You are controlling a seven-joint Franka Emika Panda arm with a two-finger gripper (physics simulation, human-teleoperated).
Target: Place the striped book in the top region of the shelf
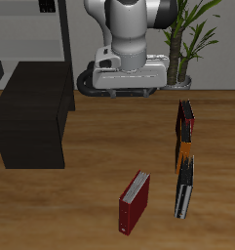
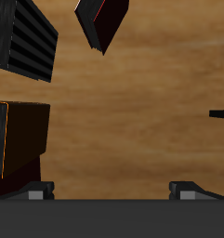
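Observation:
The striped book (image 1: pixel 184 188) stands upright on the wooden table near its front edge, thin, with a black-and-white striped cover; it also shows in the wrist view (image 2: pixel 25 39). The shelf (image 1: pixel 31 119) is a low matte black box at the table's side, its flat top bare; only a sliver of it shows in the wrist view (image 2: pixel 220 113). My gripper (image 1: pixel 125 90) hangs high above the table's back part, far from the striped book and apart from the shelf. In the wrist view the gripper (image 2: pixel 113 191) is open and empty, fingertips (image 2: pixel 39 191) wide apart.
An orange-and-black book (image 1: pixel 185 129) stands just behind the striped book and shows in the wrist view (image 2: pixel 16 147). A dark red book (image 1: pixel 136 202) stands upright near the front edge. A pale-grey open-frame rack (image 1: pixel 36 34) and a potted plant (image 1: pixel 187 39) stand at the back.

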